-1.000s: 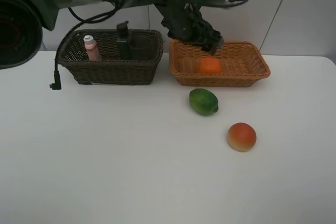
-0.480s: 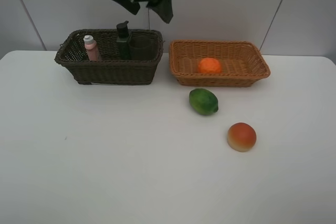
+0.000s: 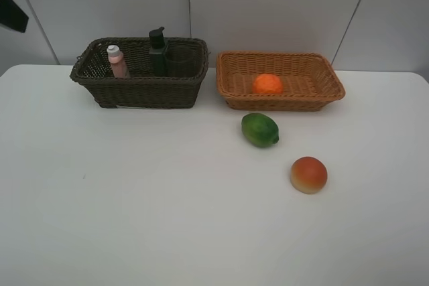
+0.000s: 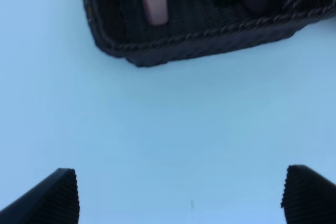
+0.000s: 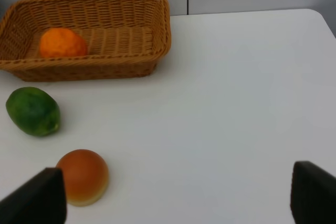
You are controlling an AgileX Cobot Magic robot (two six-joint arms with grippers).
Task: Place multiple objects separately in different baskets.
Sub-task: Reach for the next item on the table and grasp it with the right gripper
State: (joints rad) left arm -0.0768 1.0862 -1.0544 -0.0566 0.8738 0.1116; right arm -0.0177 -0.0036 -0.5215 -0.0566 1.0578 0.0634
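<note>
Left wrist view: the left gripper has its fingers spread wide over the bare white table, holding nothing. Ahead, the dark brown basket holds the pink bottle upright. The right gripper likewise gapes wide and empty. The red-orange fruit lies near one finger, the green fruit beyond, then the tan basket with the orange inside. Seen from high, the pump bottle and black cup stand in the dark brown basket beside the pink bottle.

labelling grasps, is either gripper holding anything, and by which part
Nothing is held: the left gripper and the right gripper both stand open with empty jaws.
</note>
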